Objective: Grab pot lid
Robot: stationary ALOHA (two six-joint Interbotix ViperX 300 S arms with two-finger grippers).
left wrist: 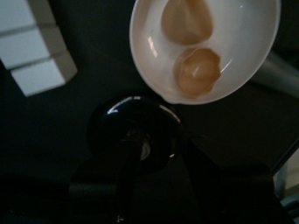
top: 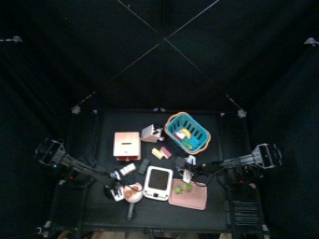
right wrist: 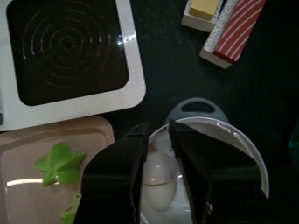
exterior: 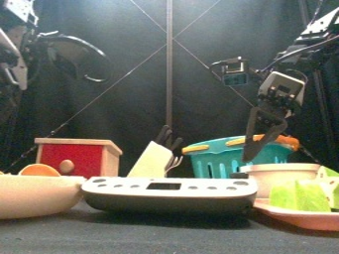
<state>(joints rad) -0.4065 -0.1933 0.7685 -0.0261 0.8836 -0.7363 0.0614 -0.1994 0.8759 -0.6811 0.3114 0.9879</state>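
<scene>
A dark glossy round thing with a knob point(left wrist: 132, 129), which looks like the pot lid, lies on the black table beside a white bowl point(left wrist: 251, 52). My left gripper point(left wrist: 140, 164) hangs right over it, dark against dark. It is near the bowl point(top: 130, 192) in the top view. My right gripper point(right wrist: 162, 133) is over a white pot point(right wrist: 233, 144) with a tab handle. Its jaws stand a little apart, with a pale round shape between them. In the front view it point(exterior: 252, 149) hangs just above the pot point(exterior: 279, 177).
A white cooktop point(top: 157, 183) sits in the front middle and a pink plate of greens point(top: 188, 196) at the front right. Behind stand a teal basket point(top: 187, 131), a knife block point(top: 151, 133) and a wooden box point(top: 126, 143). White blocks point(left wrist: 41, 74) lie beside the bowl.
</scene>
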